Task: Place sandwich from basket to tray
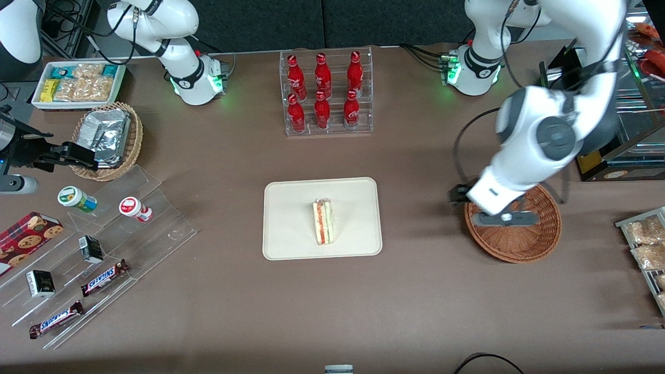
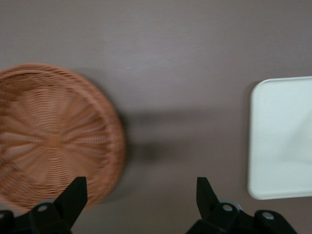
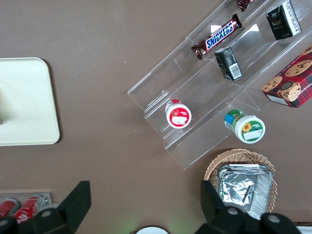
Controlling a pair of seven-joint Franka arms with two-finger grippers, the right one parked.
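Note:
The sandwich (image 1: 323,222), a wrapped wedge of white bread with red and green filling, lies in the middle of the cream tray (image 1: 291,208). The reddish-brown wicker basket (image 1: 519,244) stands empty toward the working arm's end of the table. My left gripper (image 1: 458,195) hangs above the bare table at the basket's rim, between basket and tray. In the left wrist view its fingers (image 2: 73,197) stand wide open, with the basket's rim and table between them. That view shows the basket (image 2: 48,141) on one side and a corner of the tray (image 2: 282,141) on the other. It does not show the sandwich.
A clear rack of red cola bottles (image 1: 326,93) stands farther from the front camera than the tray. Toward the parked arm's end are a tan basket of foil packets (image 1: 106,140), a white snack bin (image 1: 78,83) and an acrylic stand (image 1: 104,249). Snack packets (image 1: 644,249) lie beside the basket.

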